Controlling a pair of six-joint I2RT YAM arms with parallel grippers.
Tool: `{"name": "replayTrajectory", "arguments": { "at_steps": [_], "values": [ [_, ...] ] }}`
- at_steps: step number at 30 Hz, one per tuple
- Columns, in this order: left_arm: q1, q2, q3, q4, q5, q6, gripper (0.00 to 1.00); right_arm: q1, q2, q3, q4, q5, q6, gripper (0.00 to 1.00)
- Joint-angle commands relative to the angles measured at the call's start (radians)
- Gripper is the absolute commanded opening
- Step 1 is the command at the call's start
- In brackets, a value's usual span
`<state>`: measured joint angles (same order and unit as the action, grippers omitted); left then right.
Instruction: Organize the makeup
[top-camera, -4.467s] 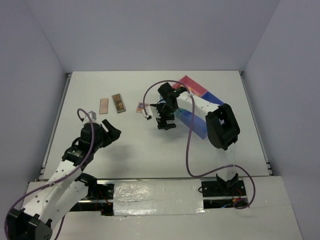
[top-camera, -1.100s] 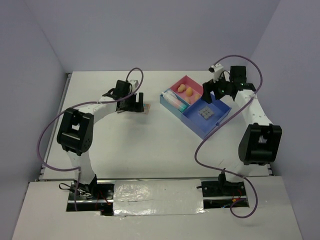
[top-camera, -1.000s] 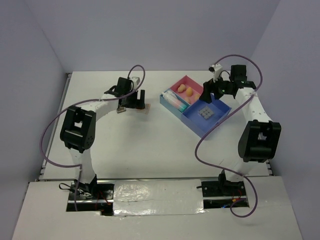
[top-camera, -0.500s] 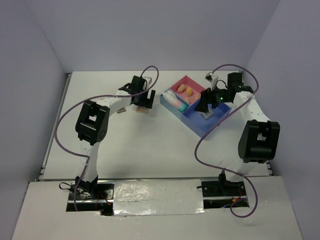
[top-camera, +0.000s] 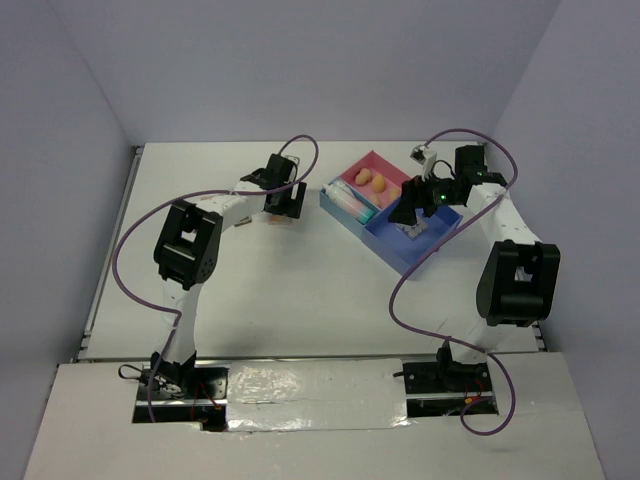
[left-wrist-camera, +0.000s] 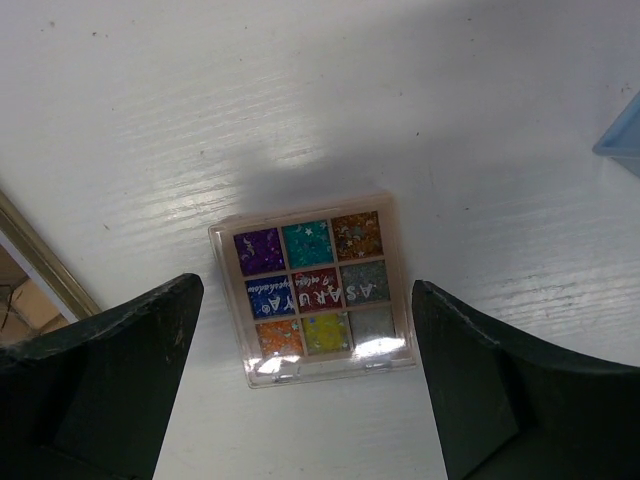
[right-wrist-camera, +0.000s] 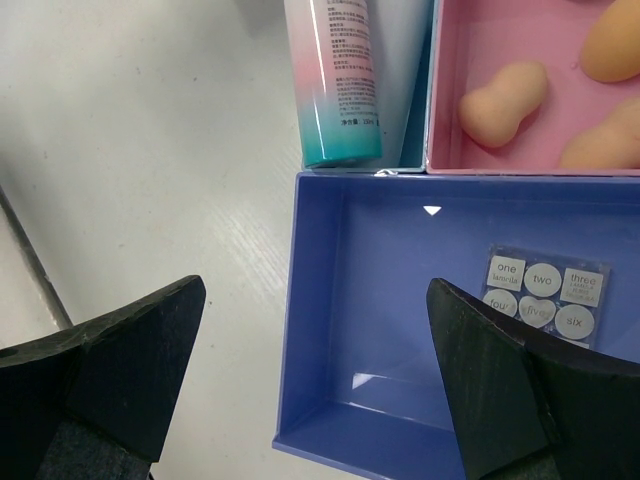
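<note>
- The left claw hangs over the colourful palette. Its fingers are spread wide, one on each side, and neither touches it.
- The step looks like lifting this palette. The claw should come straight down with the palette centred. Its fingers should reach the table and close squarely on two opposite edges.
- The palette is thin and lies flat, so a high or skewed pinch would likely push it aside.
- The palette is square with a clear, shiny lid over nine colour squares. It sits on bare table, apart from the tray.
- The right claw is spread and empty above the tray's blue section, where a grey palette lies flat.
- Beyond that, a tube fills the narrow slot, and sponges sit in the pink section.
</note>
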<state>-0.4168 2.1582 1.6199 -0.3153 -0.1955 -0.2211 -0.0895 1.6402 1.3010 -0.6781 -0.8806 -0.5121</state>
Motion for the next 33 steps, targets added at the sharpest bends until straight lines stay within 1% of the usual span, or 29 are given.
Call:
{"name": "replayTrajectory", "arguments": {
  "at_steps": [1, 6, 12, 16, 19, 20, 22, 24, 25, 27, 28, 29, 30, 31, 32, 33],
  "values": [
    [0.001, 0.026, 0.018, -0.018, -0.03, -0.032, 0.98, 0.001, -0.054, -0.003, 0.015, -0.031, 0.014, 1.0],
    [0.0, 0.012, -0.002, 0.001, -0.019, -0.046, 0.98, 0.0, -0.059, -0.008, 0.012, -0.029, 0.012, 0.99],
    [0.0, 0.028, 0.0, -0.021, -0.01, -0.066, 0.97, 0.0, -0.06, -0.003, 0.012, -0.038, 0.017, 1.0],
    [0.0, 0.023, -0.028, -0.013, 0.005, -0.081, 0.93, 0.002, -0.065, 0.007, 0.0, -0.041, 0.012, 1.0],
    [0.0, 0.022, -0.035, -0.011, 0.024, -0.089, 0.86, 0.01, -0.069, 0.015, -0.015, -0.047, 0.004, 1.0],
    [0.0, 0.02, -0.037, -0.011, 0.028, -0.09, 0.8, 0.014, -0.071, 0.02, -0.03, -0.052, -0.008, 1.0],
    [0.001, 0.014, -0.046, -0.004, 0.042, -0.098, 0.72, 0.034, -0.08, 0.027, -0.05, -0.043, -0.019, 1.0],
    [0.001, -0.006, -0.061, 0.002, 0.054, -0.112, 0.55, 0.079, -0.092, 0.024, -0.067, -0.035, -0.028, 1.0],
    [0.003, -0.029, -0.069, 0.015, 0.07, -0.115, 0.4, 0.126, -0.109, 0.023, -0.077, -0.034, -0.028, 1.0],
    [0.003, -0.058, -0.095, 0.03, 0.088, -0.127, 0.31, 0.175, -0.129, 0.0, -0.072, -0.035, -0.016, 1.0],
    [0.003, -0.075, -0.104, 0.036, 0.109, -0.13, 0.27, 0.201, -0.153, -0.011, -0.037, -0.023, 0.01, 1.0],
    [0.003, -0.111, -0.112, 0.044, 0.119, -0.135, 0.19, 0.227, -0.166, -0.02, -0.028, -0.015, 0.036, 0.99],
    [0.001, -0.13, -0.132, 0.047, 0.126, -0.145, 0.14, 0.284, -0.172, -0.023, -0.028, -0.014, 0.05, 1.0],
    [0.001, -0.153, -0.146, 0.051, 0.131, -0.152, 0.06, 0.312, -0.174, -0.02, -0.026, -0.008, 0.082, 1.0],
    [0.0, -0.206, -0.164, 0.059, 0.137, -0.156, 0.0, 0.335, -0.168, -0.016, -0.025, -0.006, 0.105, 0.99],
    [0.0, -0.233, -0.204, 0.074, 0.145, -0.159, 0.0, 0.38, -0.16, 0.006, -0.029, -0.006, 0.148, 0.97]
  ]
}}
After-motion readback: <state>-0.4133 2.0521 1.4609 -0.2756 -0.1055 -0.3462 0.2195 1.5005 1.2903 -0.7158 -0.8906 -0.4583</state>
